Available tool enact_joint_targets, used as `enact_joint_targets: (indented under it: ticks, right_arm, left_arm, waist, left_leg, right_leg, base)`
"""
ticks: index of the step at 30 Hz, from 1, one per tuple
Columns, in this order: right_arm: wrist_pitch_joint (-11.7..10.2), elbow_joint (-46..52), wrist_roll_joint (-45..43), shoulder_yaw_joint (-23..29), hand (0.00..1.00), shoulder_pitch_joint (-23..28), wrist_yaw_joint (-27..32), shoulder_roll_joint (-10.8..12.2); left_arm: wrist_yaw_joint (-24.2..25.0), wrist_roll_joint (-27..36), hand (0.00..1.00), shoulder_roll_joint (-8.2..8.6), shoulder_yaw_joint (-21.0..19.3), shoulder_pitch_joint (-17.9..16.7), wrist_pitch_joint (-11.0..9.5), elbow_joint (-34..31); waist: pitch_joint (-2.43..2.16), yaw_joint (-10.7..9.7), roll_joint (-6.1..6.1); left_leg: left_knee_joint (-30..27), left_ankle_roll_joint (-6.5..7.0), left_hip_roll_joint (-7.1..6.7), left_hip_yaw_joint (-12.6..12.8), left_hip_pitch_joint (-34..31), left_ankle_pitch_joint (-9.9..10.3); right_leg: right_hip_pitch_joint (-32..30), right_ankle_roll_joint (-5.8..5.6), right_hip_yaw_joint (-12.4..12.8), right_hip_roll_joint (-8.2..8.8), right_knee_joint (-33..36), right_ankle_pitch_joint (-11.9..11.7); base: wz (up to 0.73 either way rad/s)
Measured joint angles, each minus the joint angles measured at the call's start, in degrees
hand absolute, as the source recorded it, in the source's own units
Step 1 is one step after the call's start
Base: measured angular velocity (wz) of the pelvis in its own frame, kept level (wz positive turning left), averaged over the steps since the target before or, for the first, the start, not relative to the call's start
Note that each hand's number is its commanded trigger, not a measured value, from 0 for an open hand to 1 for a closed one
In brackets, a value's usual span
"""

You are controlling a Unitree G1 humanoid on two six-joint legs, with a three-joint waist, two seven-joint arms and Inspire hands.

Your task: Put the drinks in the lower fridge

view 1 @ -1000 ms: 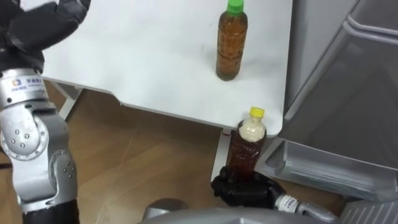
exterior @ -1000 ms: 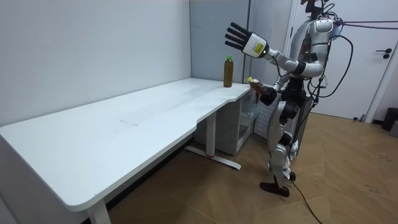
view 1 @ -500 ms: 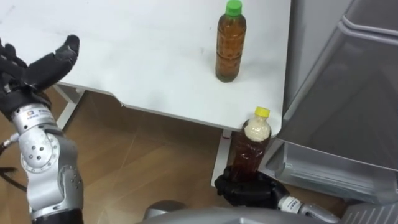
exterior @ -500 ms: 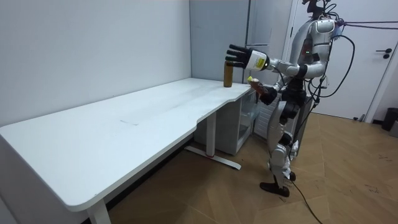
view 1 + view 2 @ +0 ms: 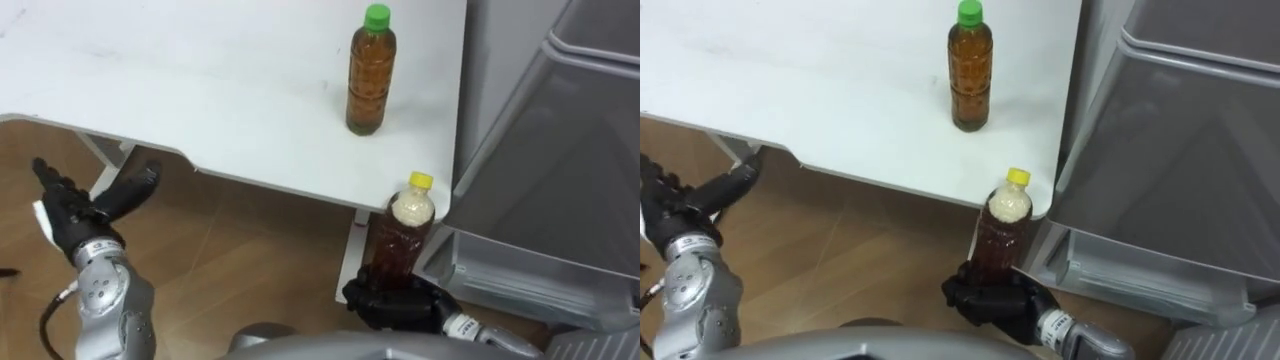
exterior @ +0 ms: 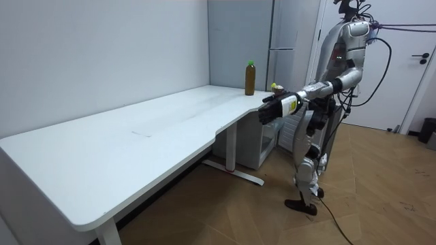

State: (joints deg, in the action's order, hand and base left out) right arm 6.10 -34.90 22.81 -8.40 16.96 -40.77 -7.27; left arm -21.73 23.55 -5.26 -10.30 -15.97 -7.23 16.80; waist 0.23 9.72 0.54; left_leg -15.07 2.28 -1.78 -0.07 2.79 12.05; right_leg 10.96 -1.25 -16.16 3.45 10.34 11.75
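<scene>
My right hand [image 5: 395, 305] is shut on the base of a brown drink bottle with a yellow cap [image 5: 400, 240] and holds it upright just off the white table's corner, close to the grey fridge [image 5: 560, 150]. A second brown bottle with a green cap [image 5: 370, 75] stands on the table [image 5: 200, 90] near its right edge. My left hand [image 5: 85, 205] is open with fingers spread, at about tabletop height in front of the table's edge. In the room view I stand at the table's end by the fridge, my left hand [image 6: 271, 111] stretched forward about level with the tabletop.
The fridge's lower compartment [image 5: 490, 270] shows a pale rim right of the held bottle. The table's white leg [image 5: 352, 250] stands behind the bottle. Wooden floor [image 5: 240, 260] lies open under the table's curved edge. A door [image 6: 422, 61] is at the room view's right.
My left arm has swung down from above the table to about tabletop height in front of its edge, the hand still open. The right hand and its bottle have barely moved.
</scene>
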Motion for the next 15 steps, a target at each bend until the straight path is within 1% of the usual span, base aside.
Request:
enact_joint_targets:
  ticks: [6, 8, 9, 11, 12, 13, 14, 15]
  right_arm:
    - [0.05, -0.46, 0.32, 0.33, 1.00, -0.09, 0.13, 0.09]
    - [0.26, -0.70, 1.97, -0.03, 1.00, -0.08, 0.15, -0.09]
    - [0.26, -0.70, 2.07, -0.07, 1.00, -0.08, 0.15, -0.09]
    - [0.14, -1.64, 2.08, -0.09, 1.00, -0.33, -0.12, -0.09]
    - [0.04, -2.14, 2.08, -0.15, 1.00, -0.50, -0.29, -0.09]
    - [-0.39, -2.82, 2.09, -0.50, 1.00, -0.60, -0.38, -0.12]
    - [-0.59, -2.87, 2.21, -0.86, 1.00, -0.61, -0.50, -0.10]
    - [-0.66, -2.87, 2.46, -1.14, 1.00, -0.61, -0.53, -0.11]
  left_arm:
    - [2.33, 1.07, 0.00, 0.03, 3.02, 0.03, 0.04, 8.74]
    - [3.45, 1.25, 0.00, 0.05, 4.86, 0.01, 0.82, 12.17]
    - [3.95, 1.25, 0.00, 0.07, 5.11, -0.01, 1.12, 12.90]
    - [6.33, 1.28, 0.00, 0.01, 6.29, 0.06, 1.61, 17.40]
    - [6.95, 1.43, 0.00, 0.01, 6.56, 0.06, 1.83, 18.66]
    - [8.01, 2.17, 0.00, 0.00, 7.20, 0.04, 2.29, 21.15]
    - [9.18, 2.37, 0.00, 0.01, 7.54, -0.07, 3.19, 23.25]
    - [9.74, 2.38, 0.00, -0.02, 7.88, -0.12, 3.61, 24.13]
  waist:
    - [0.13, -0.08, -0.16]
    - [0.16, -0.05, -0.24]
    - [0.16, -0.06, -0.22]
    - [0.13, -0.22, -0.13]
    - [0.15, -0.23, -0.12]
    - [0.17, -0.48, -0.02]
    - [0.18, -0.74, 0.14]
    - [0.19, -0.95, 0.25]
  left_leg:
    - [-0.62, -0.01, 0.01, -0.09, -0.44, 0.14]
    - [-0.61, -0.01, -0.02, -0.05, -0.47, 0.14]
    - [-0.62, -0.01, -0.03, -0.05, -0.50, 0.14]
    - [-0.53, 0.00, -0.15, -0.02, -0.50, 0.12]
    - [-0.49, 0.00, -0.15, 0.07, -0.52, 0.11]
    - [-0.48, 0.00, -0.11, 0.26, -0.59, 0.10]
    - [-0.41, 0.01, -0.08, 0.59, -0.67, 0.10]
    - [-0.36, 0.01, -0.04, 0.77, -0.71, 0.11]
  right_leg:
    - [-0.16, 0.06, -0.19, -0.06, -0.55, -0.03]
    - [-0.16, 0.08, -0.23, -0.05, -0.70, -0.02]
    - [-0.17, 0.09, -0.24, -0.04, -0.77, 0.00]
    - [0.08, 0.05, -0.09, -0.02, -1.72, 0.09]
    - [0.02, 0.05, -0.05, -0.02, -1.71, 0.10]
    - [-0.04, 0.04, -0.08, -0.02, -1.72, 0.10]
    - [-0.10, 0.04, -0.13, -0.02, -1.72, 0.10]
    - [-0.10, 0.04, -0.13, -0.03, -1.73, 0.10]
  base:
    - [0.02]
    - [0.00]
    - [0.00]
    - [0.00]
    - [0.00]
    - [0.00]
    - [0.00]
    - [0.00]
